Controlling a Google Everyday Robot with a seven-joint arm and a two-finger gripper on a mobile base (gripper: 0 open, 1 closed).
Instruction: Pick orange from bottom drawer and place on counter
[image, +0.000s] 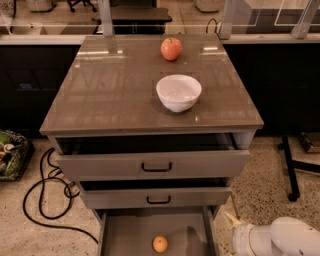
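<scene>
Orange (160, 244) apparently left of claw (234, 221), apart

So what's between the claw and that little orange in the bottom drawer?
In the camera view, only the right wall of the grey metal bottom drawer and its bare floor separate the claw, low right outside it, from the small round orange.

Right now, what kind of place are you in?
Probably a lab or workshop: a grey drawer cabinet on a speckled floor, loose cables at left, glass partitions behind. The gripper sits low right, beside the open bottom drawer.
</scene>
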